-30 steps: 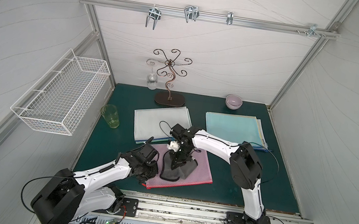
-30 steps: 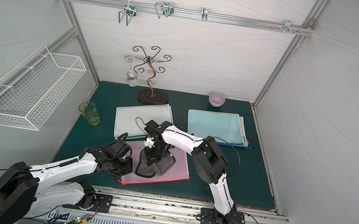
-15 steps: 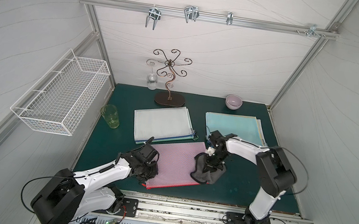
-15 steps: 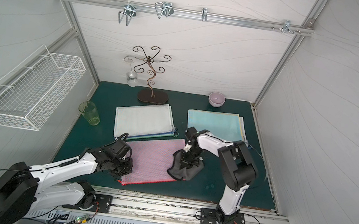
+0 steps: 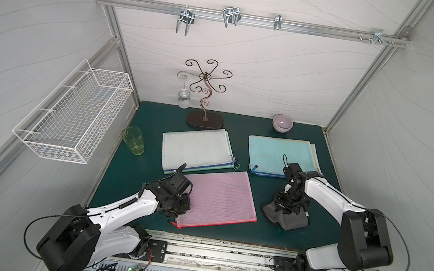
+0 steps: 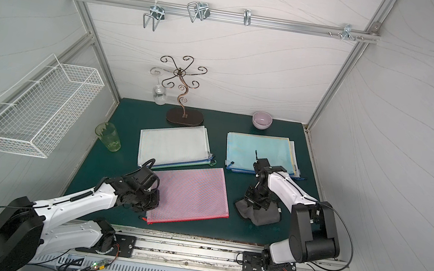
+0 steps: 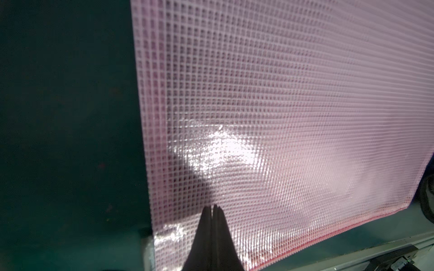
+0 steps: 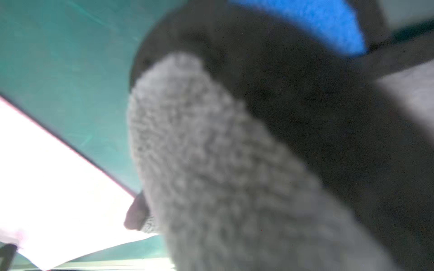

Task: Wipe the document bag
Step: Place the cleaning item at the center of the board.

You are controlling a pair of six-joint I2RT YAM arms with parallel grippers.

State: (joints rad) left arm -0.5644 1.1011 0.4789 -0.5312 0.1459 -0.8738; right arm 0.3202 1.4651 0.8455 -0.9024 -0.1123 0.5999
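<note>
A pink mesh document bag (image 5: 221,198) (image 6: 192,193) lies flat on the green mat. My left gripper (image 7: 213,207) is shut, its tips pressing down on the bag (image 7: 281,117) near its front left corner; in a top view the left gripper (image 5: 180,208) sits over that corner. A crumpled grey cloth (image 5: 288,222) (image 6: 259,216) rests on the mat just right of the bag, clear of it. My right gripper (image 5: 286,207) (image 6: 255,201) stands on top of the heap. The cloth (image 8: 211,164) fills the right wrist view and hides the jaws.
Behind the pink bag lie a whitish stack of bags (image 5: 196,150) and a light blue stack (image 5: 279,155). A green glass (image 5: 133,139), a scrolled metal stand (image 5: 205,105) with a hanging wine glass (image 5: 183,99), a lilac bowl (image 5: 282,123) and a wall basket (image 5: 76,115) surround them.
My right arm has swept the grey cloth rightward across the pink bag and off it onto the mat. The left gripper has stayed on the bag's corner.
</note>
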